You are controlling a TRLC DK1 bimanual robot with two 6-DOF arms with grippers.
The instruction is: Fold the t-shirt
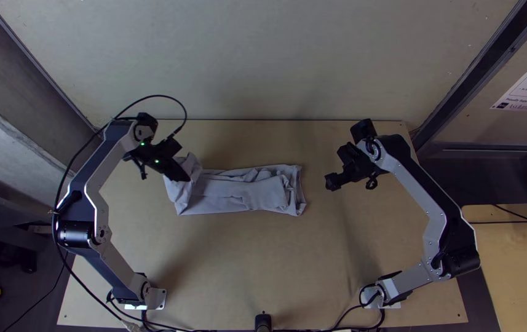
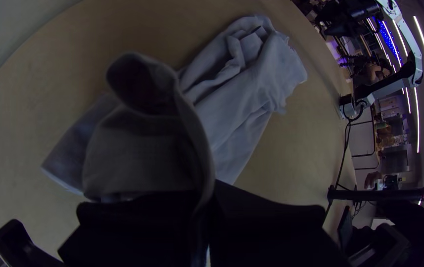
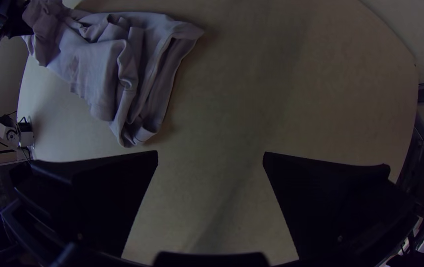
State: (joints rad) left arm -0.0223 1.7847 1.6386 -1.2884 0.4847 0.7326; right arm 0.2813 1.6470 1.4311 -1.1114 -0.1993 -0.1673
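Left gripper (image 1: pixel 184 176) pinches raised cloth at one end of a pale t-shirt (image 1: pixel 238 198), which lies in a rumpled, folded strip mid-table. Held at that end alone, the strip could skew if pulled, its loose layers slipping open; bunched creases could leave the next fold uneven. Beyond the cloth, the left arm (image 1: pixel 94 184) bends outward, its gripper angled down, while the right arm (image 1: pixel 426 203) poises the right gripper (image 3: pixel 211 157), fingers spread, over bare wooden table (image 1: pixel 232 264).
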